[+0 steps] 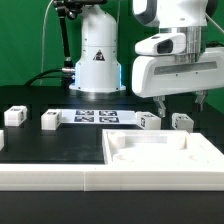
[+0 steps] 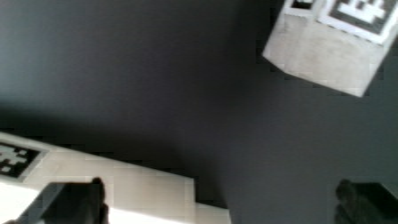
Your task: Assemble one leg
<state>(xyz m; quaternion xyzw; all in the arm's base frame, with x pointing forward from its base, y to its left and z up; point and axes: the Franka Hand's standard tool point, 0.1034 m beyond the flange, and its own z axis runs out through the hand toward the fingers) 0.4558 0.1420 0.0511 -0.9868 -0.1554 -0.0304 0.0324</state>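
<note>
Several small white legs stand on the black table in the exterior view: one [image 1: 14,116] at the far left, one [image 1: 50,120] beside it, and two [image 1: 149,121] [image 1: 182,121] at the right. My gripper [image 1: 182,102] hangs open and empty near the two right legs, clear of them. In the wrist view the gripper [image 2: 222,205] is wide open, with dark fingertips [image 2: 71,205] at both sides and nothing between them. The stepped corner of the large white panel [image 2: 125,185], carrying a tag, lies under one finger. A leg shows in the wrist view.
The large white panel [image 1: 165,152] with recessed corners lies in front of the right legs. The marker board [image 1: 97,117] lies flat at mid table. A white border [image 1: 60,180] runs along the front. The robot base [image 1: 97,55] stands behind.
</note>
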